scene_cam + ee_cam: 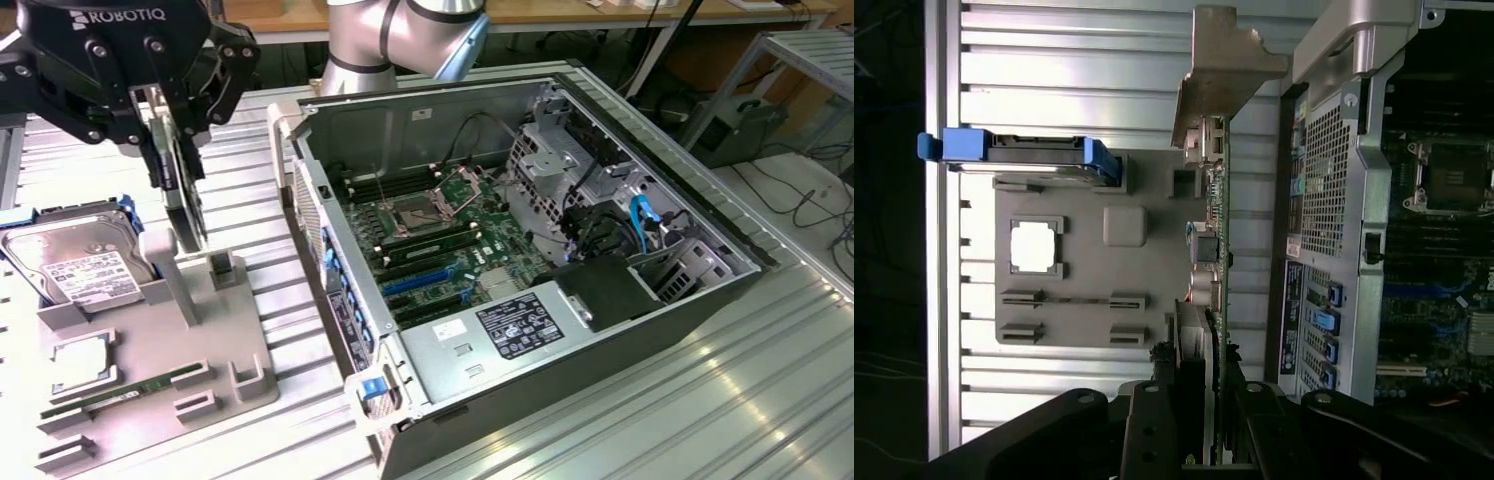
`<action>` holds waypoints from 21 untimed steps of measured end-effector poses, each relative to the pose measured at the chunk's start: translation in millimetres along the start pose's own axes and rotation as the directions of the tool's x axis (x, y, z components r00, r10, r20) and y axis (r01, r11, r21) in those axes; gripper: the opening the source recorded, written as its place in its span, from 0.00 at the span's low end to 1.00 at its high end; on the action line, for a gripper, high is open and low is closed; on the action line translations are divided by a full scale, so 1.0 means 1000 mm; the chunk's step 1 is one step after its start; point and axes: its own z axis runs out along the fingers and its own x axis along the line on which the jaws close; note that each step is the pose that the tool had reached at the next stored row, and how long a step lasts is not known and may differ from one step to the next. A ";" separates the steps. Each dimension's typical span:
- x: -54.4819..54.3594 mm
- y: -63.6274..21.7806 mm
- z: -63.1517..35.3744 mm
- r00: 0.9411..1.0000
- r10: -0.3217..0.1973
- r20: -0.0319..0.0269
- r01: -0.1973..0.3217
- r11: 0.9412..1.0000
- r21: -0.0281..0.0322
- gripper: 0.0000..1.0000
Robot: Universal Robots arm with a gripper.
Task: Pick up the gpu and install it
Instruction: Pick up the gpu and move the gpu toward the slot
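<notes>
At lower left of the exterior view, the grey fixture (pixel 147 350), with a hard drive (pixel 74 265) seated, is shown. Above it, at upper left, the gpu (pixel 184 200) is held upright, clamped along its upper edge by the gripper (pixel 174 125), presumably so the connector edge is left free. Farther right, the open case (pixel 400 125) is laid flat.

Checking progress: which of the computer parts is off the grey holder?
The gpu, clamped upright in the gripper above the holder; the hard drive, square chip and memory stick sit in its slots.
</notes>
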 end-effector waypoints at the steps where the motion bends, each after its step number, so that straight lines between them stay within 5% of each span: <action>1: 0.000 0.0000 -0.0017 1.000 0.000 0.000 0.000 1.000 0.000 0.27; 21: 0.000 0.0000 -0.0327 1.000 0.000 -0.001 0.000 1.000 0.000 0.27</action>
